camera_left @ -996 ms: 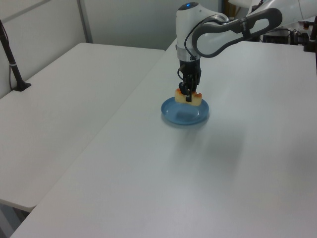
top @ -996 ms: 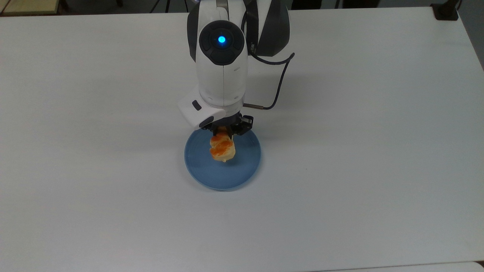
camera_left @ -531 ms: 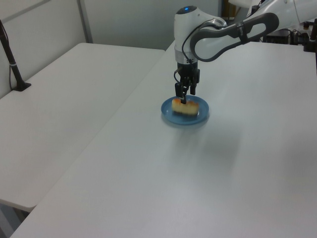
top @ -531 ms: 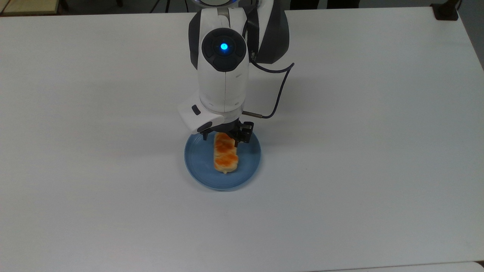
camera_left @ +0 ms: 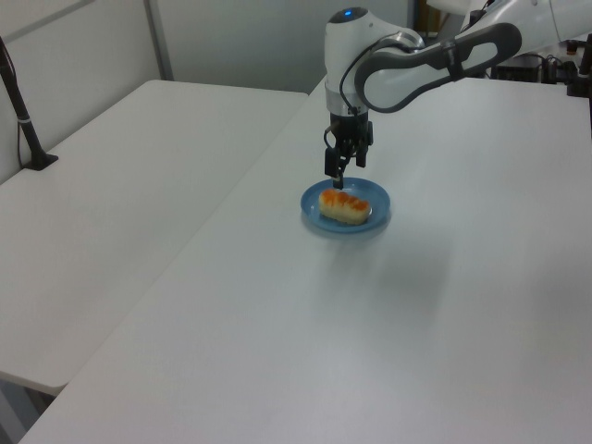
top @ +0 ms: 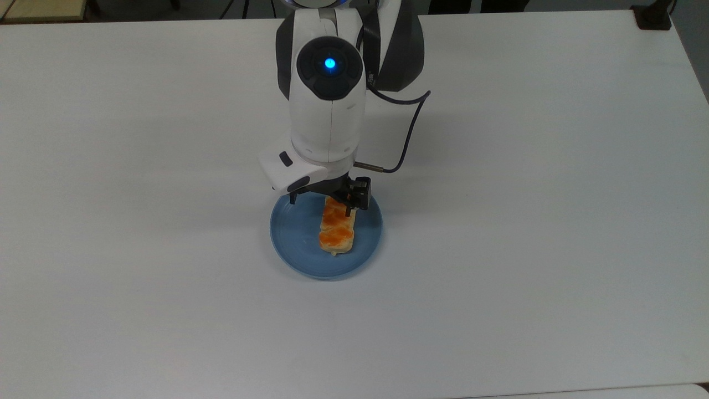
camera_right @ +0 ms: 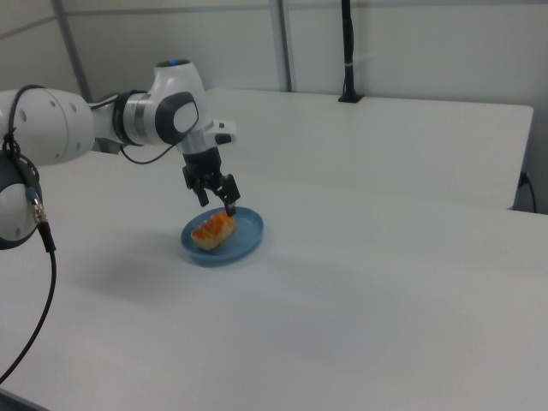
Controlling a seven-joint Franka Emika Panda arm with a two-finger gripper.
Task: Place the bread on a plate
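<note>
Already the bread [top: 337, 232] lay flat on the plate [top: 293, 244], inside its rim. The tool [camera_right: 217, 193] hovered just above the bread's far end, fingers apart and empty. Placement looked done; likely only the retreat from the tabletop [top: 554, 221] remained.

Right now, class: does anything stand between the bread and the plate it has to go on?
Nothing visible does. The bread already lies flat on the blue plate, inside its rim. The gripper hangs open just above one end of the bread, apart from it.
</note>
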